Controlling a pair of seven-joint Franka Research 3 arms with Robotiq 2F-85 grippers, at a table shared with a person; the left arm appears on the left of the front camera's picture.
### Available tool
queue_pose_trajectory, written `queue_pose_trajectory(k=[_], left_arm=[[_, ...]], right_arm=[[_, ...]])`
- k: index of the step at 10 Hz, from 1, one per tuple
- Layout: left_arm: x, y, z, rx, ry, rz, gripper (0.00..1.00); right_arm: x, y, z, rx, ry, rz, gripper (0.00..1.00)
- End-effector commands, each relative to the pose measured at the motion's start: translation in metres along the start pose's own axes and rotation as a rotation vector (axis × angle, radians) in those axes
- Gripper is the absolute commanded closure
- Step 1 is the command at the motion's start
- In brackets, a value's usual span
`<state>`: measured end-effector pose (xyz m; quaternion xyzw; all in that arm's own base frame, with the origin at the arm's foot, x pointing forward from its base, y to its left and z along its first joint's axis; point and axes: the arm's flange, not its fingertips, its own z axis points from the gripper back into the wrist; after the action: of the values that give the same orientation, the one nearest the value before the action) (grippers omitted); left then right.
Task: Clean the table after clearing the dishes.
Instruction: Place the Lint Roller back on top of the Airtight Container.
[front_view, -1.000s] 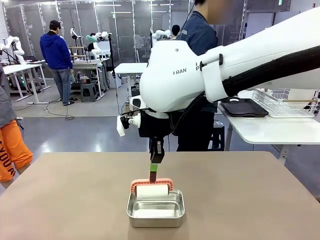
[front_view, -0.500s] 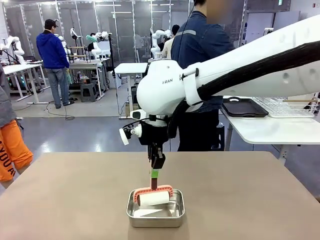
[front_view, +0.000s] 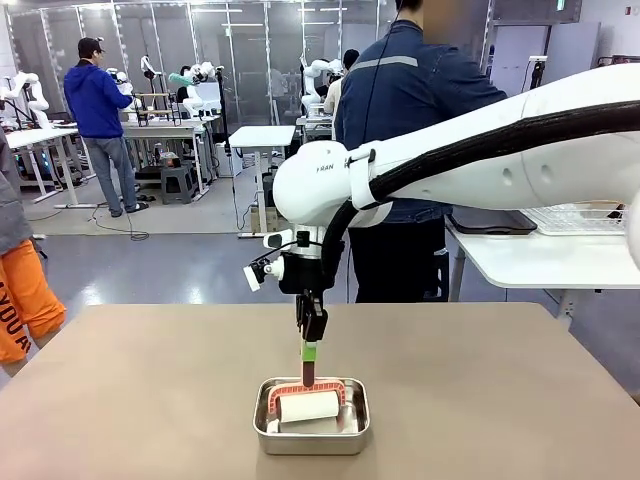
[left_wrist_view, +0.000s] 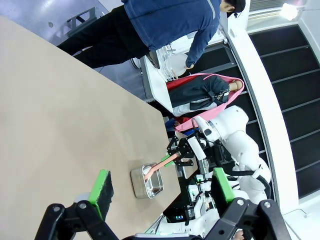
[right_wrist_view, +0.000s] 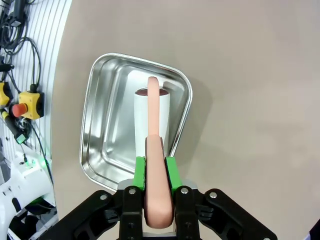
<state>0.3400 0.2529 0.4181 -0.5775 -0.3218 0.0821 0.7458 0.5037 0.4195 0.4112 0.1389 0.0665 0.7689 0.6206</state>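
Right end effector (front_view: 308, 352) clamped on lint roller (front_view: 308, 405) in steel pan (front_view: 312, 432); left end effector (left_wrist_view: 159, 192) jaws apart, holding nothing

1. Right arm (front_view: 480, 160) runs off the front view's right edge; base unseen.
2. Person (front_view: 415, 110) at the far side: legs below the table line hidden by the table (front_view: 150, 390); torso partly covered by the arm.
3. Side table (front_view: 540, 262) at right: whatever lies on it is mostly behind the arm, too little visible to identify.
4. Lint roller (right_wrist_view: 152, 120) in the right wrist view: handle end in plain view past the pads (right_wrist_view: 140, 172); roll's far side hidden by the handle.
5. Steel pan (right_wrist_view: 107, 120): near corner covered by the right gripper (right_wrist_view: 155, 175).
6. Left gripper (left_wrist_view: 162, 192) body cut by the bottom edge.
7. Left wrist view: the pan (left_wrist_view: 147, 181) and roller too small for detail.
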Motion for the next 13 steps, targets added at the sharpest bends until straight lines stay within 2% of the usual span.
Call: queue_pose_trajectory(k=[1,4,5,6,9,10,13], left_arm=[[-0.002,-0.001,0.003,-0.007,0.007,-0.007,0.00],[-0.002,-0.001,0.003,-0.007,0.007,-0.007,0.00],[-0.002,-0.001,0.003,-0.007,0.007,-0.007,0.00],[-0.002,-0.001,0.003,-0.007,0.007,-0.007,0.00],[-0.002,-0.001,0.003,-0.007,0.007,-0.007,0.00],[-0.002,-0.001,0.003,-0.007,0.007,-0.007,0.00],[-0.002,-0.001,0.003,-0.007,0.007,-0.007,0.00]], right_arm=[[0.008,-0.009,0.004,0.035,-0.005,-0.059,0.79],[0.004,-0.019,-0.002,0.046,0.041,-0.170,0.79],[0.007,-0.021,-0.001,0.037,0.037,-0.164,0.79],[0.007,-0.022,0.000,0.030,0.032,-0.169,0.68],[0.003,-0.020,0.006,-0.017,0.019,-0.185,0.03],[0.002,-0.017,0.011,-0.033,0.015,-0.184,0.00],[0.001,-0.012,0.024,-0.070,0.015,-0.176,0.00]])
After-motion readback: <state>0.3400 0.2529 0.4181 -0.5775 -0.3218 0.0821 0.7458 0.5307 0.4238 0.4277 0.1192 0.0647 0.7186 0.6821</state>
